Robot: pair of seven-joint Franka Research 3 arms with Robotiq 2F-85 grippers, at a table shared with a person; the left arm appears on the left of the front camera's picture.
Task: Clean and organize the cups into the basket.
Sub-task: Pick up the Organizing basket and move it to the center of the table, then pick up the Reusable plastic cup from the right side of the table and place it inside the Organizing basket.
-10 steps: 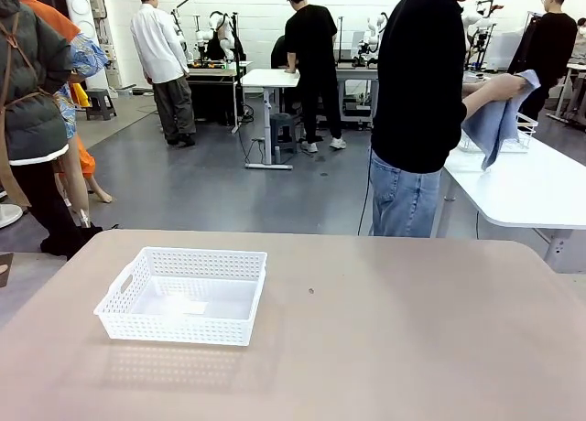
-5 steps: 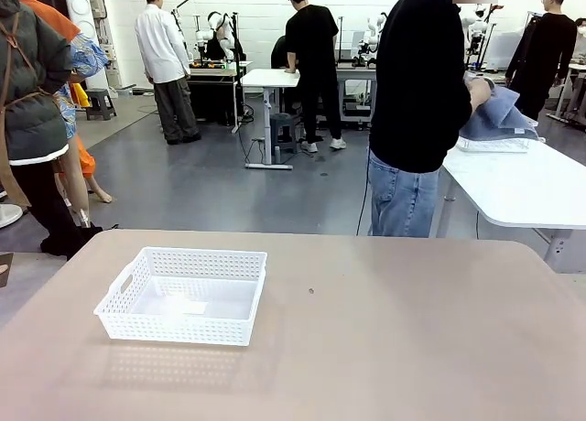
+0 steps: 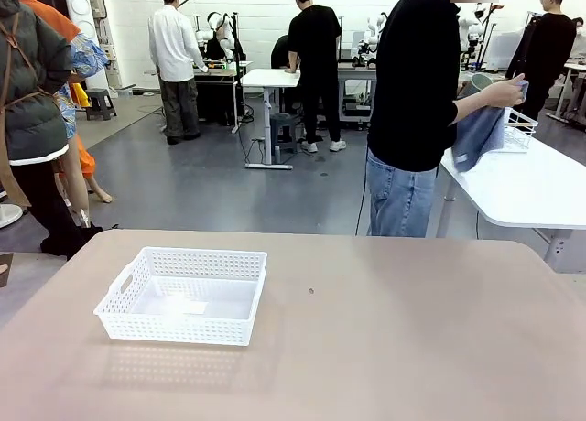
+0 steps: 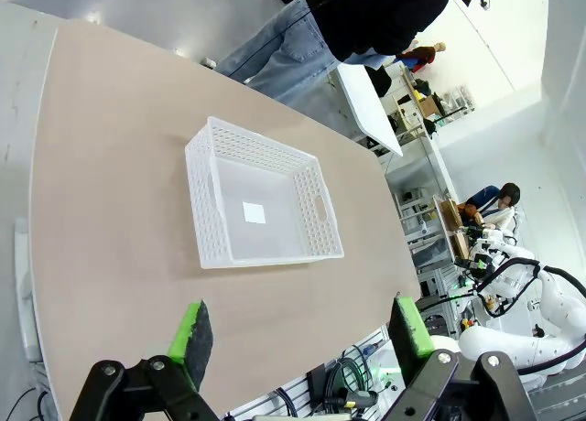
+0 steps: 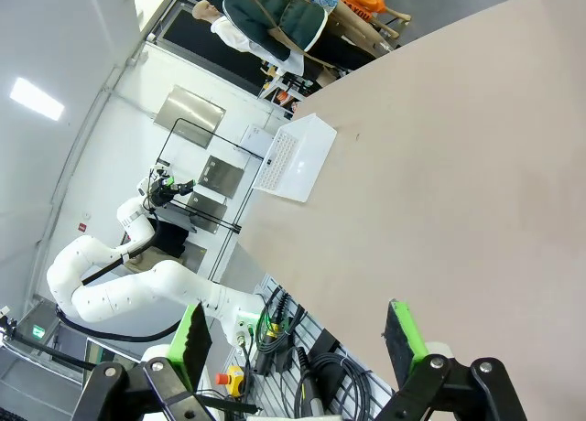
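the basket, white with fine lattice walls, sits flat on the tan table on the robot's left half, a handle slot cut in its left end and a small white patch on its floor. from the left wrist it lies ahead of the left gripper, well apart from it; the two green-padded fingers stand spread wide with nothing between them, hanging over the table's near edge. from the right wrist the basket shows far off near the table's far rim, and the right gripper is likewise released, pads wide apart and gripping nothing, beside the table's edge. past the far side of the table a person in a black top and jeans stands turned toward a white table, one hand holding a blue cloth around a greyish rounded thing, too small to tell whether it is a cup. a white wire rack sits on that white table just beside the cloth.
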